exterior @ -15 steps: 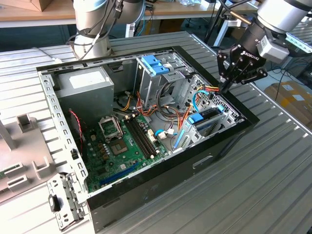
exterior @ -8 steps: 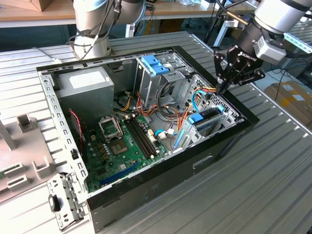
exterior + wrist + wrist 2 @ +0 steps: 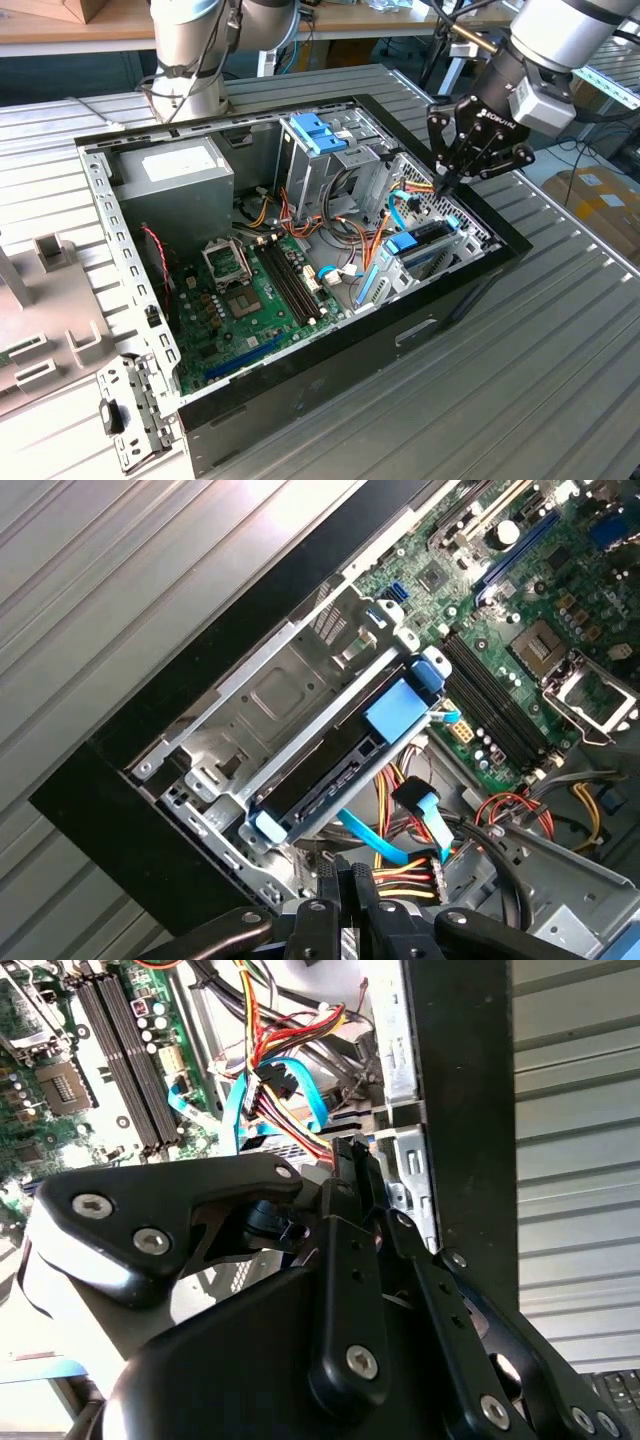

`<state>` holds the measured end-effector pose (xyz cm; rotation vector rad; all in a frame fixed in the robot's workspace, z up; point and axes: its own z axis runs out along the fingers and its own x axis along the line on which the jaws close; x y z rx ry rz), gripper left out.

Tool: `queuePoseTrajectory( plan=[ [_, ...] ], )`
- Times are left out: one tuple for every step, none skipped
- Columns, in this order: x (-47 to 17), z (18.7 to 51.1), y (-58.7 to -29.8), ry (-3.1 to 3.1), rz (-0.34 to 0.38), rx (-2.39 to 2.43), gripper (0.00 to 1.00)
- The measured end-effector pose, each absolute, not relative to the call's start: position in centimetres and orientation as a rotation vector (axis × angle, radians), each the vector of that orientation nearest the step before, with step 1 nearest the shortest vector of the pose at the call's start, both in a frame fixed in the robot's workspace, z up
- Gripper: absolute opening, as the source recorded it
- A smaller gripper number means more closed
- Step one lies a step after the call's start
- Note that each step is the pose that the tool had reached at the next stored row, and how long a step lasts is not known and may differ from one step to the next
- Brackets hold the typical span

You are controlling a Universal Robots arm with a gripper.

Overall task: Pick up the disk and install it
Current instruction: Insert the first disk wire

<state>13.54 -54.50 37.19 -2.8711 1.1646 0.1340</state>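
One open computer case [image 3: 300,380] sits on the ribbed metal desk [image 3: 560,340], and we see right down into it. The black tool [image 3: 447,182] hangs over the far end of the case, on the exterior view's right, just above the drive cage. Its fingers [image 3: 345,900] are pressed close together, and we see the end of the red, yellow and orange wires held between them. In the second wrist view the fingers [image 3: 350,1165] also come close together at a thin tip.

The disk [image 3: 425,245] is already inside the case. It sits in the metal drive cage [image 3: 270,700] just below the tool, standing on its edge. A blue plastic rail [image 3: 405,705] runs along its top side, with a blue tab at each end. The tool is near the disk, but we cannot tell if it touches it.

A blue flat cable [image 3: 375,835] and a bunch of red, yellow and orange wires [image 3: 410,875] lie between the tool and the disk. In the second wrist view the same blue cable [image 3: 235,1110] loops right beside the finger tip.

Farther from the tool we see the green board [image 3: 255,300] on the floor of the case. A grey power box [image 3: 175,175] with a white sticker sits well apart from the tool, at the other end. A bare blue bracket [image 3: 315,130] sits on top of another cage, near the middle.
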Motion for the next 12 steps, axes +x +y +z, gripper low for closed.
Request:
queuePoseTrajectory(
  plan=[
    [13.4, 37.2, -54.5, 1.165, 0.134, -2.871, 0.17],
    [13.3, 37.2, -54.5, 1.165, 0.134, -2.871, 0.17],
    [13.1, 37.2, -54.5, 1.165, 0.134, -2.871, 0.17],
    [12.9, 37.2, -54.5, 1.165, 0.134, -2.871, 0.17],
    [12.8, 37.2, -54.5, 1.165, 0.134, -2.871, 0.17],
    [12.6, 37.2, -54.5, 1.165, 0.134, -2.871, 0.17],
    [12.4, 37.2, -54.5, 1.165, 0.134, -2.871, 0.17],
    [12.2, 37.2, -54.5, 1.165, 0.134, -2.871, 0.17],
    [12.0, 37.2, -54.5, 1.165, 0.134, -2.871, 0.17],
    [11.7, 37.1, -54.5, 1.165, 0.134, -2.871, 0.17],
    [11.6, 37.1, -54.5, 1.165, 0.134, -2.871, 0.17],
    [11.5, 37.1, -54.5, 1.165, 0.134, -2.871, 0.17]
  ],
)
